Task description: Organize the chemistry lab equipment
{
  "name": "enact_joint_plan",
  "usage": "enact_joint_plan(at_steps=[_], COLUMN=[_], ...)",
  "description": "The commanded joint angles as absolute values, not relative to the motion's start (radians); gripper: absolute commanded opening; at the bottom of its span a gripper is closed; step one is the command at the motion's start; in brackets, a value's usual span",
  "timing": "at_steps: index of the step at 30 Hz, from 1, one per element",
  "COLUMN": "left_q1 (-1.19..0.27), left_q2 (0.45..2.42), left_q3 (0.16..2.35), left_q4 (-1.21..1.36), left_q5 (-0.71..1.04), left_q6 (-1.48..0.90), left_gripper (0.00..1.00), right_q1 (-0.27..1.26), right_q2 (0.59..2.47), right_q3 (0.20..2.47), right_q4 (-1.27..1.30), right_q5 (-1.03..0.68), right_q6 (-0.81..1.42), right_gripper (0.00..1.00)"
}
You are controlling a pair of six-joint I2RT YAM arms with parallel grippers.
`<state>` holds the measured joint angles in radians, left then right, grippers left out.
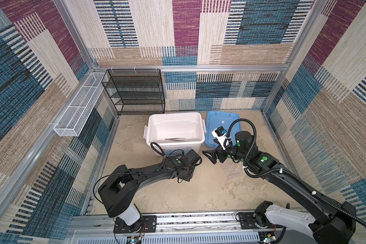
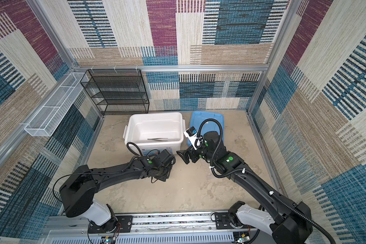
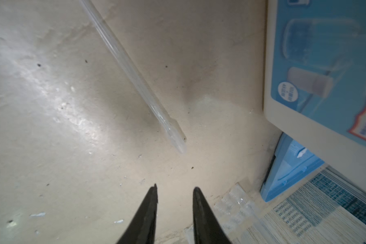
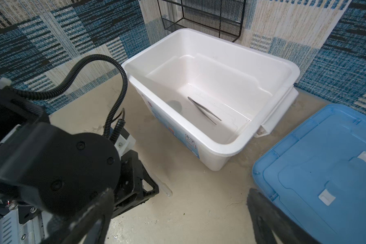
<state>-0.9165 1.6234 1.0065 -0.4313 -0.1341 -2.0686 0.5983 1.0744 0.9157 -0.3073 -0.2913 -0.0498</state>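
The left claw (image 3: 175, 191) hangs low over the desk (image 3: 51, 126), fingers a narrow gap apart and empty, and the clear dropper (image 3: 135, 78) lies flat just ahead of its tips. Beyond both claws the metal tweezers (image 4: 204, 111) lie in the bottom of the white tub (image 1: 175, 117). The right claw (image 1: 208, 157) hovers spread wide and empty, the blue lid (image 1: 222, 120) flat on the desk behind it.

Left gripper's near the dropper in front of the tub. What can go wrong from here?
Left gripper is empty, and the dropper lies beyond its tips, flat on the table: closing here could miss it. The right gripper hangs close by in front of the tub, so the two may bump.
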Motion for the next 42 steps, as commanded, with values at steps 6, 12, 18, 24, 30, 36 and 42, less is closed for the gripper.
enact_joint_plan(at_steps=[6, 12, 18, 24, 30, 36, 42], left_q1=[-0.92, -0.917, -0.911, -0.904, -0.904, -0.902, -0.905], left_q2=[1.678, 1.744, 1.775, 1.82, 1.811, 1.717, 1.542], left_q3=[1.0, 1.0, 1.033, 1.042, 1.036, 0.971, 0.863], left_q4=[-0.408, -0.353, -0.411, -0.485, -0.543, -0.563, -0.592], left_q5=[-0.218, -0.224, -0.26, -0.238, -0.22, -0.232, -0.271], left_q6=[-2.166, -2.175, -2.159, -2.157, -2.135, -2.122, -2.124], left_gripper=[0.46, 0.46, 0.45, 0.35, 0.17, 0.1, 0.09], right_q1=[0.601, 0.601, 0.601, 0.601, 0.601, 0.601, 0.601], right_q2=[1.052, 1.024, 1.02, 1.019, 1.004, 1.006, 1.021], right_q3=[0.88, 0.853, 0.837, 0.837, 0.834, 0.836, 0.855], right_q4=[-0.255, -0.239, -0.234, -0.239, -0.234, -0.231, -0.231], right_q5=[-0.302, -0.294, -0.29, -0.292, -0.273, -0.27, -0.308], right_q6=[-0.064, -0.068, -0.07, -0.075, -0.077, -0.079, -0.068], right_gripper=[1.0, 1.0, 1.0, 1.0, 1.0, 1.0, 1.0])
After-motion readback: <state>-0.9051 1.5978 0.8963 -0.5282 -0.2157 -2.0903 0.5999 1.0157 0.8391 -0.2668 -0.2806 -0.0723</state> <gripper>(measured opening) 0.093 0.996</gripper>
